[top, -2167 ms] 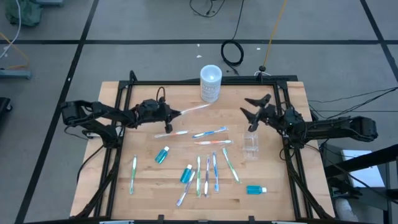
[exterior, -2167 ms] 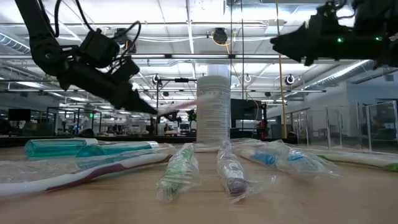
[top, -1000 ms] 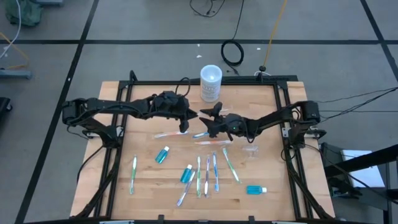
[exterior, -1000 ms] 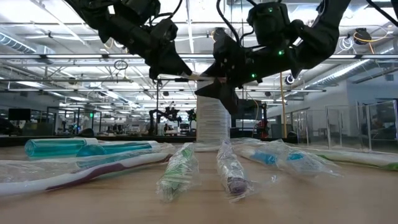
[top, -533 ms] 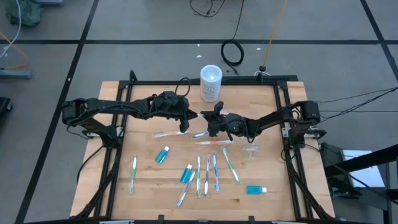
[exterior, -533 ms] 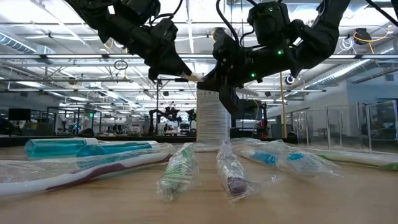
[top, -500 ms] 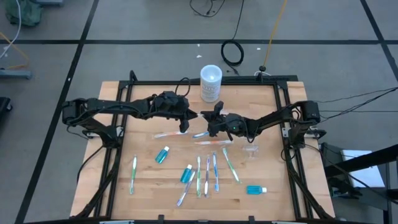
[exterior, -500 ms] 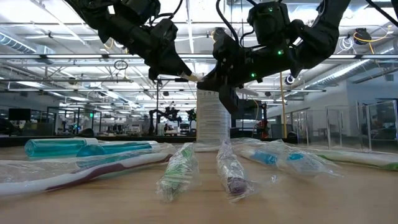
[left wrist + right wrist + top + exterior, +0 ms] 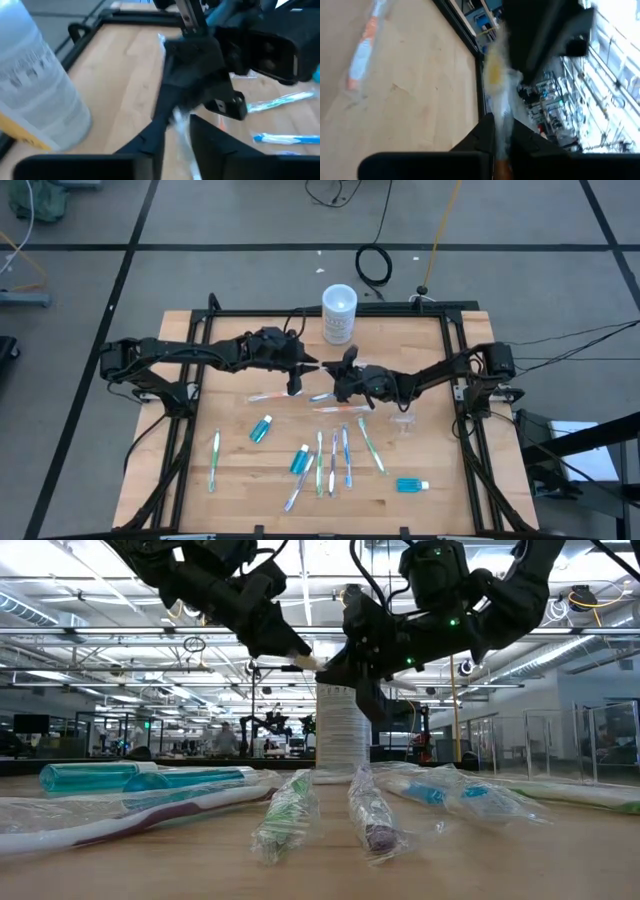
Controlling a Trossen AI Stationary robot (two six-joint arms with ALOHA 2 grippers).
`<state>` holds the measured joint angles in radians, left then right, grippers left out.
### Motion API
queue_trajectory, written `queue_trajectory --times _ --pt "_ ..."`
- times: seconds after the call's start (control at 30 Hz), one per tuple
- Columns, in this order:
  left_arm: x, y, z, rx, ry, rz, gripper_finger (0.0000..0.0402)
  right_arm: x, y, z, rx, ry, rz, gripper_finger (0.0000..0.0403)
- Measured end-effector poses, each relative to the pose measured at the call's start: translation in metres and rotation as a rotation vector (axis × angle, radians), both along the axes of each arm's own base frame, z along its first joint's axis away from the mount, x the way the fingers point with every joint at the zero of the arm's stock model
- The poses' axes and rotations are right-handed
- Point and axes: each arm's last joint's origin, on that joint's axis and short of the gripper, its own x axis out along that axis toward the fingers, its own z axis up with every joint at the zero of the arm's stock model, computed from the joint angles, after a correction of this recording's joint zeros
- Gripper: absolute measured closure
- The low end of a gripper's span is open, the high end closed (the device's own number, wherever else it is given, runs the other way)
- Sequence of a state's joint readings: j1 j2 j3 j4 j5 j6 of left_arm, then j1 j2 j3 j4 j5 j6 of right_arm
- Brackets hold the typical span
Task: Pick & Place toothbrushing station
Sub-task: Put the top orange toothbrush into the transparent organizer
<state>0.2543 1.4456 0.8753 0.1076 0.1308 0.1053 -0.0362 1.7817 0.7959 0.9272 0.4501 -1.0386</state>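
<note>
Frosted container label print unreadable | right gripper pinched a wrapped toothbrush above table centre | left gripper met it, fingers slightly parted around the toothbrush | clear cup beside right arm.

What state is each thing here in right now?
Left gripper: raised mid-table, beside the wrapped toothbrush.
Right gripper: shut on the wrapped toothbrush, in the air.
Cup: on the table; cannot tell more.
Other toothbrushes: lying flat.
Tubes: lying flat.
Container: upright.
</note>
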Motion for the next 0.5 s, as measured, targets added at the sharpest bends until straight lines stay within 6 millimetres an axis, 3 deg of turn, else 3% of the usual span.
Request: queue_trajectory --times 0.2,0.37,0.5 --pt "0.001 -0.003 0.001 0.063 -0.005 0.002 0.0228 -0.002 0.000 0.000 -0.020 0.005 -0.117 0.0393" --pt "-0.001 -0.002 0.004 0.151 0.017 0.180 0.0201 -0.004 0.002 0.000 -0.041 0.024 -0.238 0.0388" --pt "-0.009 -0.003 0.013 0.252 0.040 0.373 0.0199 -0.010 0.003 0.012 -0.049 -0.022 -0.378 0.0393"
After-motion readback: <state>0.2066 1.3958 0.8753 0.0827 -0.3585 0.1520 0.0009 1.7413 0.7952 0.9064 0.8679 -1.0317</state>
